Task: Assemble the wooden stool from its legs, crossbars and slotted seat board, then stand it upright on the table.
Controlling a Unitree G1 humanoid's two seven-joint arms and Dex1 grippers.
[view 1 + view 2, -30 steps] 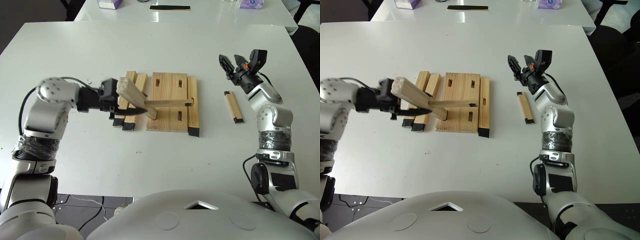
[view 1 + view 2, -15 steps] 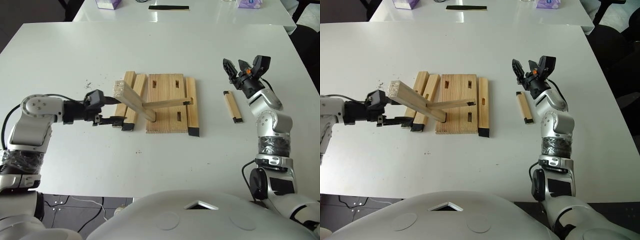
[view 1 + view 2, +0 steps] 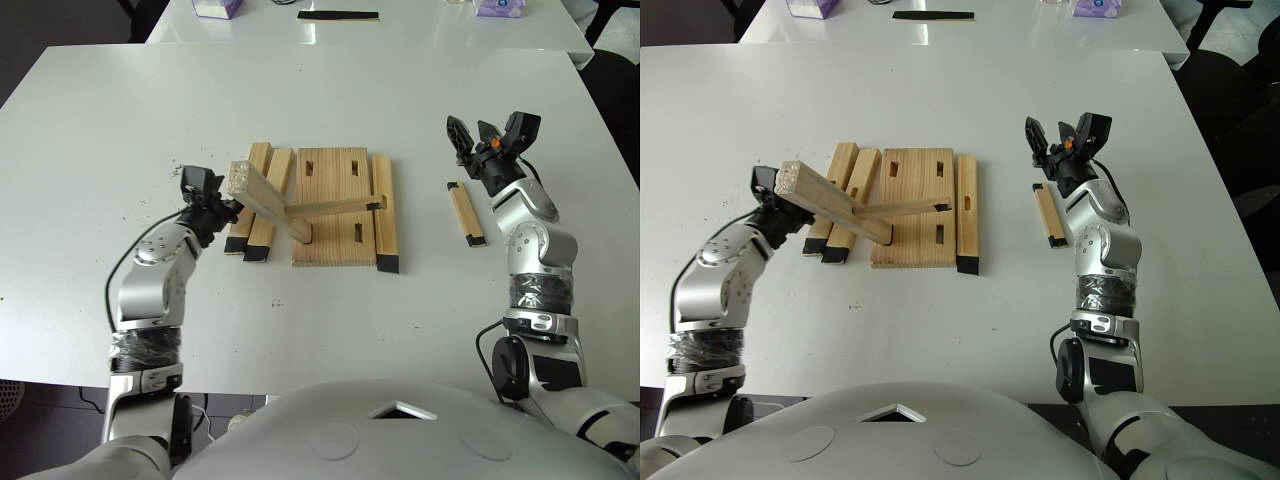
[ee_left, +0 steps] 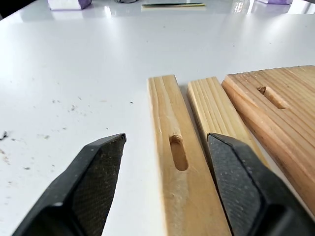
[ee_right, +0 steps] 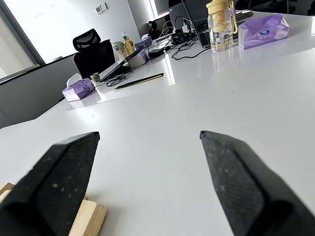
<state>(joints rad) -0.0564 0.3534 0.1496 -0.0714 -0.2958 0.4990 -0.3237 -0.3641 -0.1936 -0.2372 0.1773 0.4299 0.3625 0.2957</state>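
Two loose legs lie flat, side by side, just left of the slotted seat board (image 3: 335, 175), their long axes running away from the robot. The left gripper (image 4: 166, 138) sits at the outer leg (image 4: 173, 162). Its fingers (image 4: 93, 182) are spread wide and hold nothing. In the left wrist view that leg runs lengthwise between them, slot face up, so the fingers straddle its width rather than its length. The second leg (image 4: 216, 110) lies close against it, which appears to leave little room for the inner finger.

On the board a tilted leg (image 3: 268, 200) leans out of a slot toward the left gripper. A crossbar (image 3: 335, 207) reaches from it toward the third leg (image 3: 385, 235), which lies along the board's right edge.

The right gripper (image 5: 148, 135) is likewise open and empty. It is near the far end of a short bar (image 3: 467, 213) that lies well right of the board on the table (image 3: 120, 120), and it does not touch the bar.

For the next leg the left arm looks the nearer. A straight descent, closing across the leg's narrow sides, seems called for.
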